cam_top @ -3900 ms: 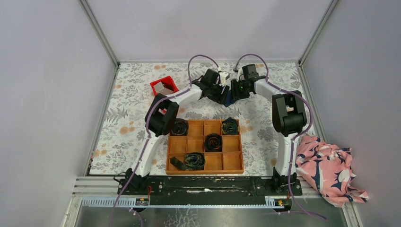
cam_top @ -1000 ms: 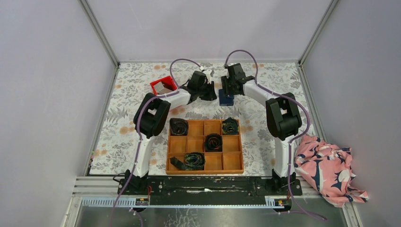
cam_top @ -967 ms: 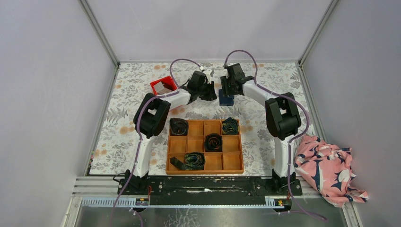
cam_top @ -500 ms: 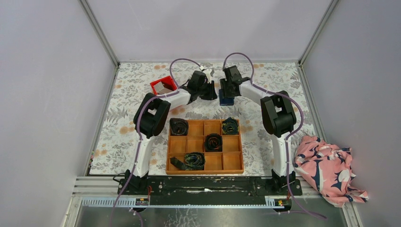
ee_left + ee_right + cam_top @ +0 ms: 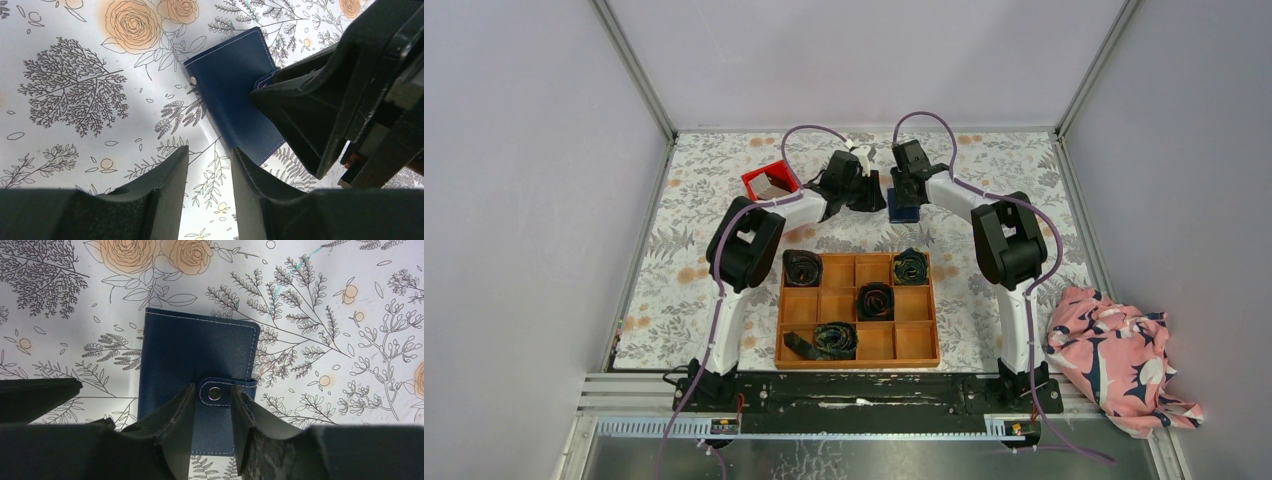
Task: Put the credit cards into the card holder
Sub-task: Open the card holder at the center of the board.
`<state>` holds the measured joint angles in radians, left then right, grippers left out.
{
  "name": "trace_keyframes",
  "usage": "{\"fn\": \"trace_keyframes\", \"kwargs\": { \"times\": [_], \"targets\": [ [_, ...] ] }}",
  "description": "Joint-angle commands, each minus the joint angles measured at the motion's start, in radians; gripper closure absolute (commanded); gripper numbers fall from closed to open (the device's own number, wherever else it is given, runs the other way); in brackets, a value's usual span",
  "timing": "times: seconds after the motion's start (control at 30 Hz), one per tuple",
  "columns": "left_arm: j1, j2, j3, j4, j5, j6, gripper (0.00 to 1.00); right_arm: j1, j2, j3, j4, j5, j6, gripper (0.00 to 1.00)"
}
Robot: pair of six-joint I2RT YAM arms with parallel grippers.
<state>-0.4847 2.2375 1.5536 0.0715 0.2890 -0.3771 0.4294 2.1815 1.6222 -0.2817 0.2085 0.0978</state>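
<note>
Small dark navy-blue folding card holder [image 5: 197, 365] lies flat and folded shut on the white floral-print tablecloth [image 5: 694, 250], snap tab [image 5: 225, 391] wrapped over its right edge in the right wrist view, metal snap showing. It sits at the far middle of the table, beyond the tray, right of the bin, between both arm tips. Right gripper [image 5: 212, 390] is down on it from above, black fingers [image 5: 175, 415] narrowly apart with the snap in the gap; one fingertip sits at the tab's end, the other over the tab, not pinching it from the sides. Whether the tips press on the leather I can't tell. Left gripper [image 5: 210, 160] is low just beside the card holder's left edge, jaws a narrow gap apart, only tablecloth between them, nothing held; one finger looks close to or at the wallet's edge, contact unclear. Small red plastic bin [image 5: 769, 181] left of the left gripper, contents too small to tell. Nearer the bases, a wooden grid tray [image 5: 916, 345] with dark rolled fabric bundles [image 5: 875, 300] in the far-left, far-right, one middle and a near-left compartment. Pink floral crumpled cloth [image 5: 1119, 355] off the tablecloth by the right arm's base.
</note>
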Motion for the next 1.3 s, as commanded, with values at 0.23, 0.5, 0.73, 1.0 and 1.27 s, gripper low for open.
{"fn": "trace_keyframes", "kwargs": {
  "times": [0.23, 0.5, 0.73, 1.0, 1.27],
  "targets": [
    [-0.026, -0.027, -0.007, 0.106, 0.011, -0.048, 0.45, 0.003, 0.021, -0.030, -0.058, 0.058, -0.018, 0.70],
    [-0.057, 0.025, 0.074, 0.075, -0.023, -0.059, 0.35, 0.002, 0.017, -0.032, -0.062, 0.036, -0.012, 0.76],
    [-0.068, 0.067, 0.100, 0.040, -0.105, -0.074, 0.35, 0.002, 0.019, -0.032, -0.064, 0.010, -0.004, 0.80],
    [-0.077, 0.086, 0.106, 0.012, -0.161, -0.075, 0.46, -0.007, 0.014, -0.047, -0.043, -0.063, 0.017, 0.83],
    [-0.090, 0.147, 0.174, -0.056, -0.179, -0.084, 0.59, -0.028, 0.005, -0.072, -0.025, -0.157, 0.042, 0.85]
  ]
}}
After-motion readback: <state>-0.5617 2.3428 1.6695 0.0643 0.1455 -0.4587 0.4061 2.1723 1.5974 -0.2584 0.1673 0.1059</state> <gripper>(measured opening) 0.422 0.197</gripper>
